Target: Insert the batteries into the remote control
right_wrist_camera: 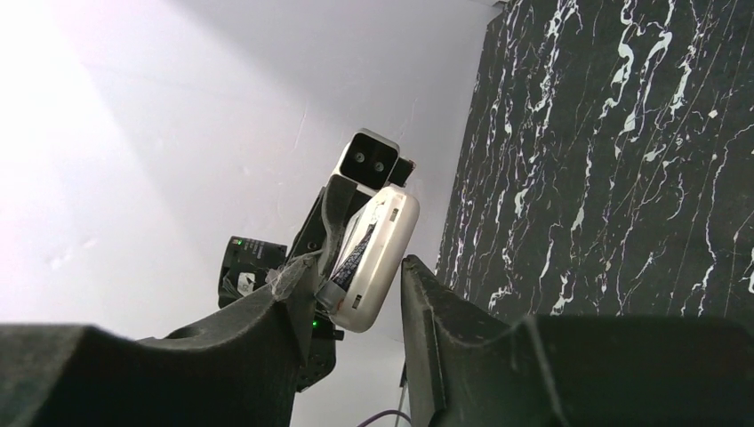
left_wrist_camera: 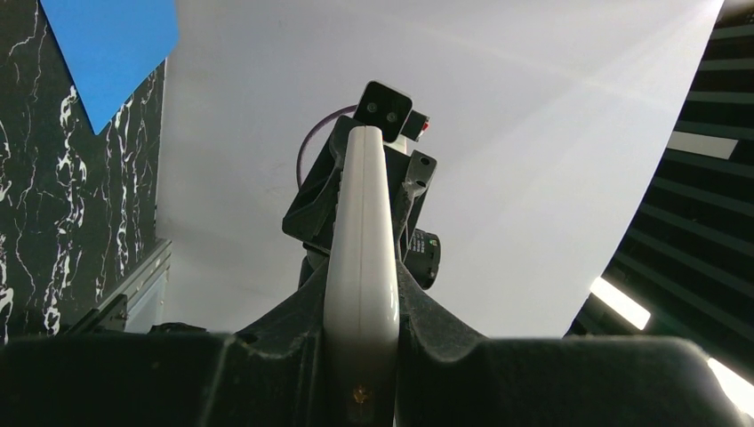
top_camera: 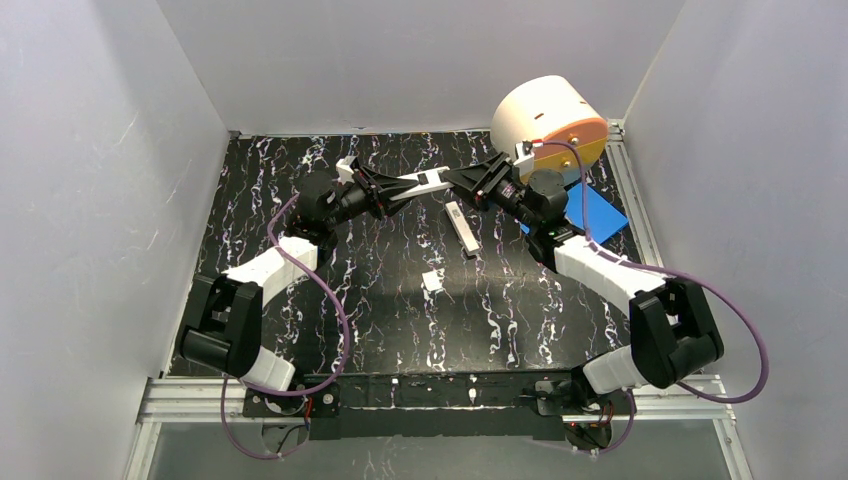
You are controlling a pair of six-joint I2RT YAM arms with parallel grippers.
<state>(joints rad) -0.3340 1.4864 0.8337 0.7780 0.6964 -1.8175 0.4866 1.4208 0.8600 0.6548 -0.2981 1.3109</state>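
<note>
Right wrist, unlike left, shows remote control (right_wrist_camera: 373, 253) recess.

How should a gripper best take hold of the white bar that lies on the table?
Grip the white bar at its middle, across its narrow width, coming straight down from above. It lies flat, long and slim, and nothing is close against either long side, so the fingers should fit there.

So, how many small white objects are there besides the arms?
3. A white remote is aloft in the left gripper, reaching the right gripper; a slim bar lies on the table nearby; a small piece lies nearer the bases. More may be hidden.
</note>
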